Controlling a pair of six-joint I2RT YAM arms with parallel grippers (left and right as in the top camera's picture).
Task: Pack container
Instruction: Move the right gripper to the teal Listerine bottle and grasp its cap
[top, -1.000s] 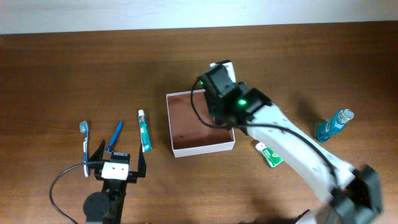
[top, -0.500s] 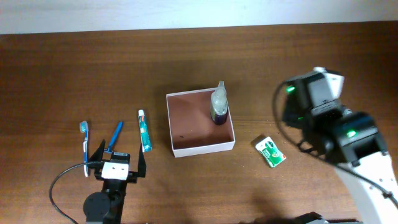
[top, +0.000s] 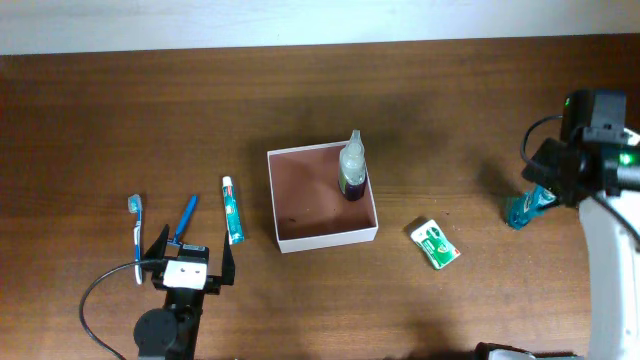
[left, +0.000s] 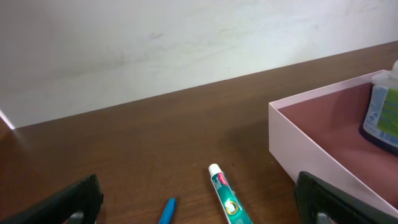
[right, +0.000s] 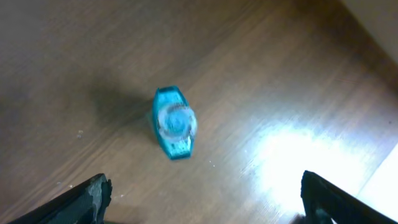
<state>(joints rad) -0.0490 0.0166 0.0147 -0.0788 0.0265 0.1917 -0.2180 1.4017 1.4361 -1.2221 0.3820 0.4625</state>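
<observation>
Hovering over the blue bottle (right: 174, 122), my right gripper (right: 202, 186) is spread wide and holds nothing. My left gripper (left: 196, 186) gapes wide too, empty, the toothpaste tube (left: 227, 194) lying ahead between its fingers; the container (left: 292, 140) sits just beyond its right finger, a clear bottle (top: 351, 170) upright inside.
</observation>
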